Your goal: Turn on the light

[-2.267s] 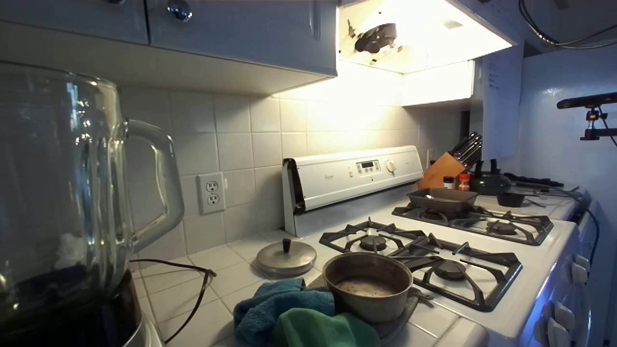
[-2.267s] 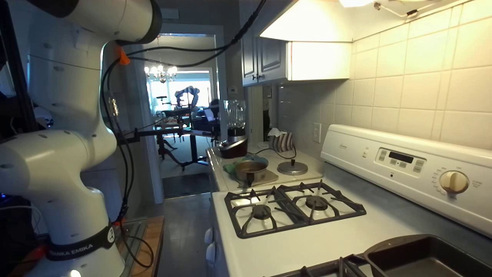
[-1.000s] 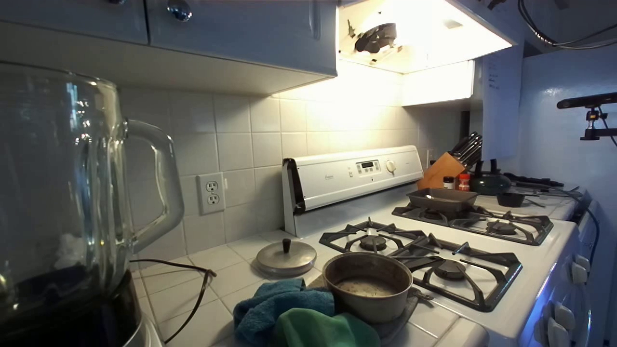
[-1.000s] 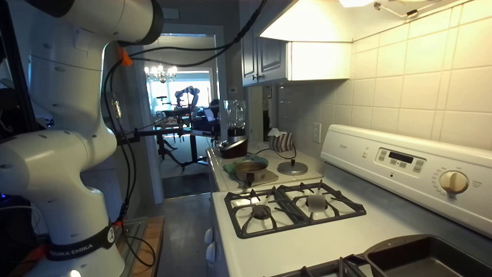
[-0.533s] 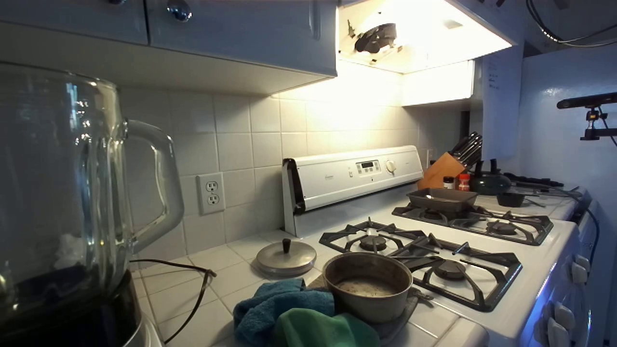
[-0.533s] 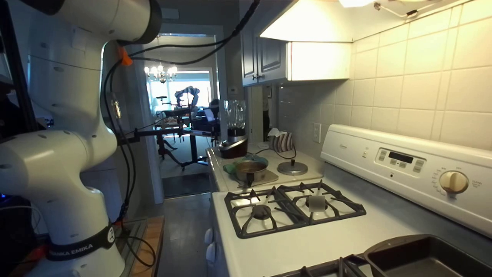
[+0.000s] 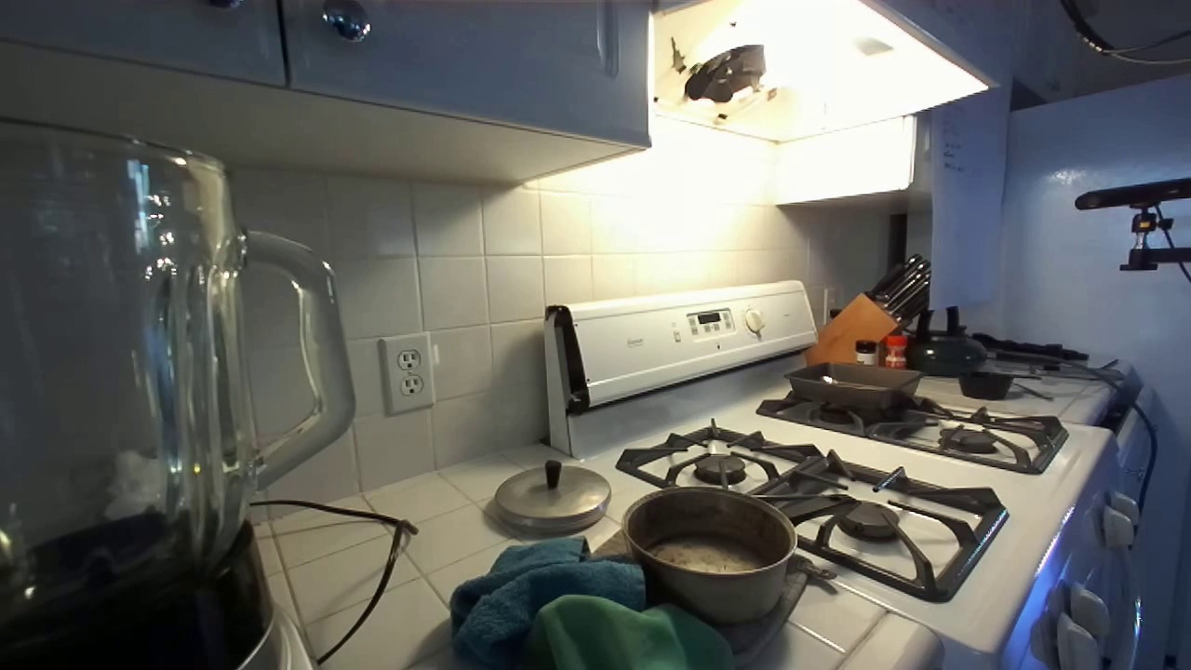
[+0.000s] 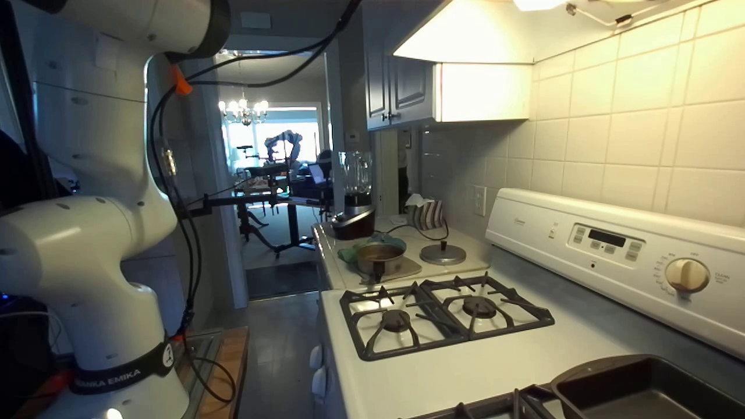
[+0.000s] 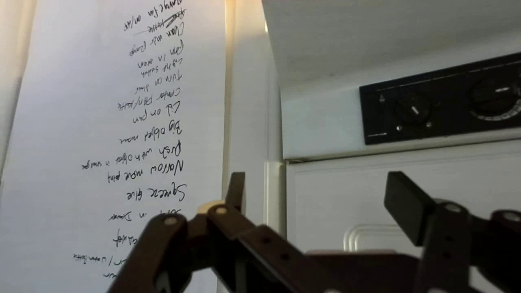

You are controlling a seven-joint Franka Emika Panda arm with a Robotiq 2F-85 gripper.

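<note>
The light (image 8: 541, 4) under the range hood is lit, and its glow fills the hood's underside (image 7: 837, 79) in both exterior views. In the wrist view a black control strip (image 9: 443, 97) on the hood's front carries two round knobs, a smaller knob (image 9: 413, 108) and a larger knob (image 9: 494, 93). My gripper (image 9: 319, 195) stands open with nothing between its fingers, apart from the strip, which appears above the right finger (image 9: 407, 207) in the picture. Neither exterior view shows the gripper; the arm (image 8: 99, 145) is at the side of an exterior view.
A handwritten paper sheet (image 9: 110, 134) hangs beside the hood, and a white panelled door (image 9: 333, 195) lies behind the fingers. Below are the stove (image 8: 430, 372), a pot (image 7: 712, 549), a baking pan (image 7: 856, 383), a knife block (image 7: 851, 330) and a blender jar (image 7: 186, 354).
The upper arm and its cables have shifted left in an exterior view. Elsewhere the hanging cables have moved up and right. The hood light was lit throughout.
</note>
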